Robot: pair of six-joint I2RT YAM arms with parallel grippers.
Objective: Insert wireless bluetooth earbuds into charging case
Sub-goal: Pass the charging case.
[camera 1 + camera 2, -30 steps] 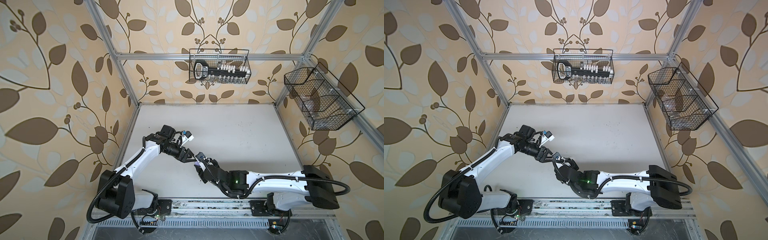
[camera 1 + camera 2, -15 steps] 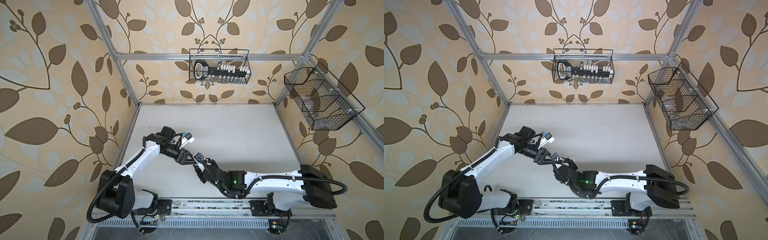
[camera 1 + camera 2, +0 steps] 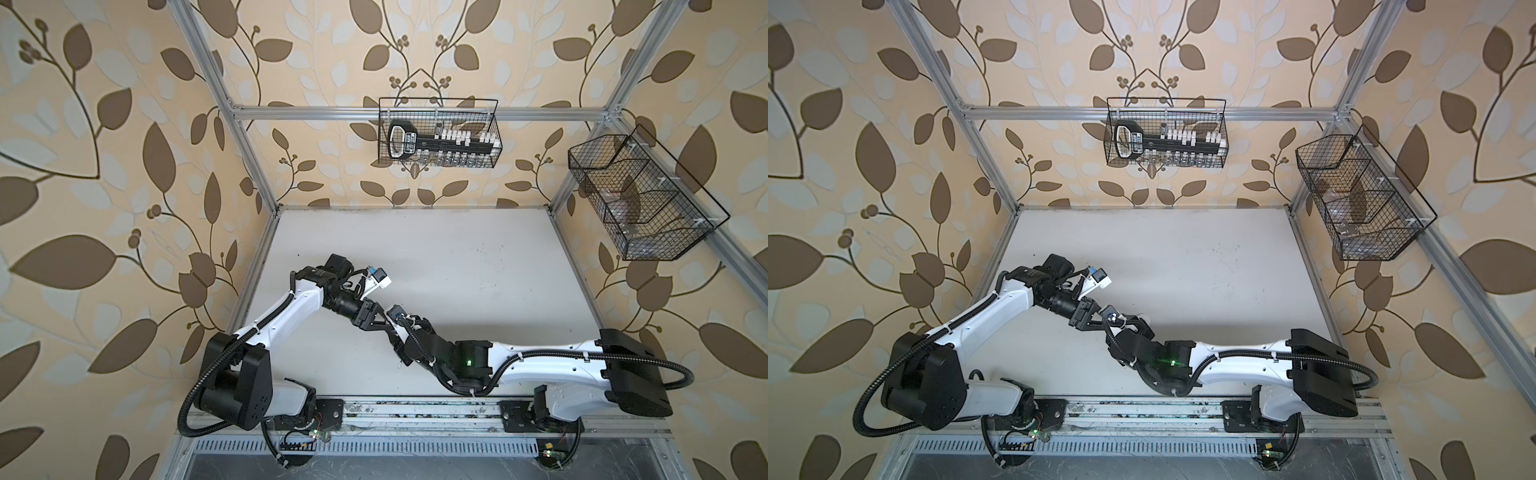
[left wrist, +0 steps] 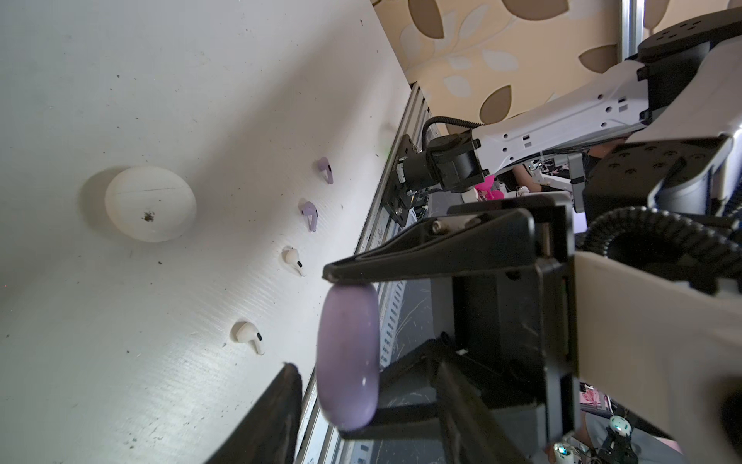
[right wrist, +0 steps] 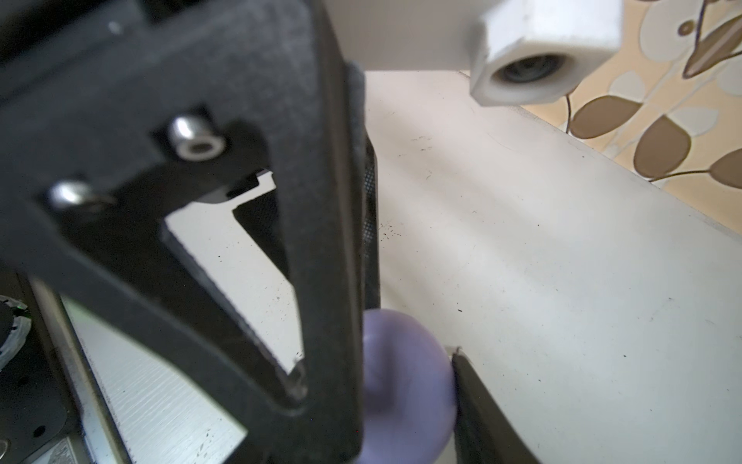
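Clearly, we are at the step before any insertion: a case must first be opened. The right tool (image 4: 341,353) holds the lavender case (image 5: 405,385) in the air, off the desk (image 4: 160,80), with one finger at each end. In the left wrist view the case shows edge-on, low in the middle of the frame, and its lid looks closed. In both top views the two arms meet a little left of the centre, and the left tool (image 3: 374,323) stands close against the right one. We cannot tell if the left tool pinches the case. Both blurred fingers (image 4: 277,418) of it show, at the bottom of the frame on either side of the case, and no contact is to be seen.

None of the earbuds is in a case yet. They lie in a row on the desk near the front rail. A lavender earbud (image 4: 324,168) is uppermost in the frame, with another lavender earbud (image 4: 309,215) under it. Then come a white earbud (image 4: 293,261) and a second white earbud (image 4: 249,335), the lowest. The white case (image 4: 150,203) lies closed at the left, well apart from them.

For the next move, we judge that the left tool must take one half of the shell while the right tool keeps the other half firm. The shell is smooth and round, so it may slip.
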